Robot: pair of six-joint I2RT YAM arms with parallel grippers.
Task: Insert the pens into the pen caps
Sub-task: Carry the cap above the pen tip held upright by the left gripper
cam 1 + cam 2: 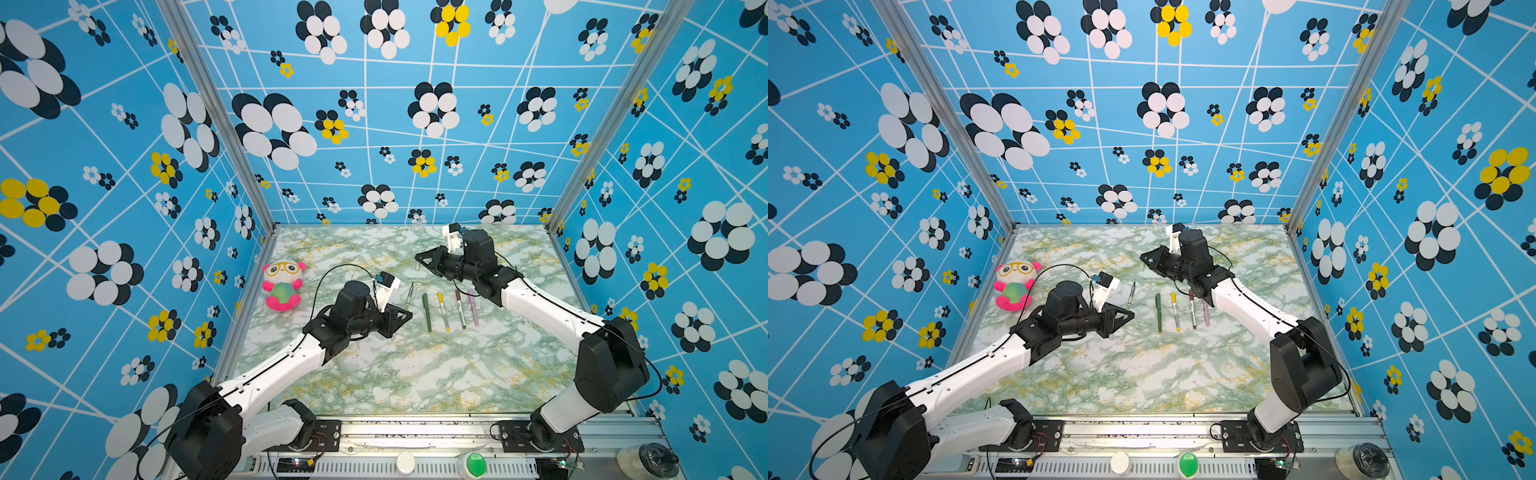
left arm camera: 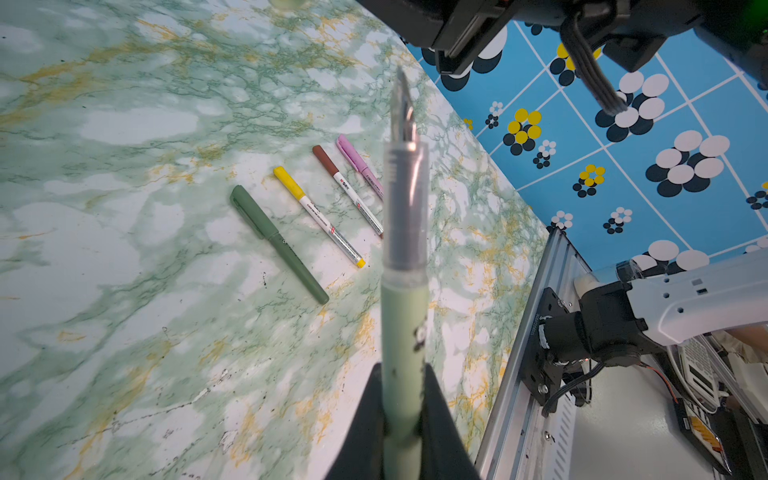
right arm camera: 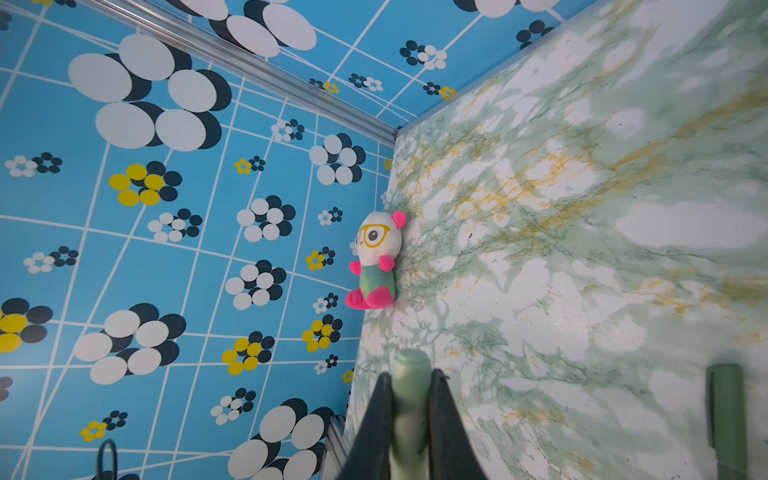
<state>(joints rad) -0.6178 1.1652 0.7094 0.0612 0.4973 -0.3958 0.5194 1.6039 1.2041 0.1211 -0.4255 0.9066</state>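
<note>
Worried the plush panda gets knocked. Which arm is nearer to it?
Left. The left arm passes just right of the panda; the right arm is much farther right, toward the back.

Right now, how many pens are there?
5. Dark green pen, yellow pen, brown pen, pink pen: in a row on the table. Pale green pen: in the left pincer.

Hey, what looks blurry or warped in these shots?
Left wrist view: the pale green pen is blurred up close, the dark green pen sharp, the table edge bowed. Right wrist view: the pale green cap is soft, the plush panda crisp.
</note>
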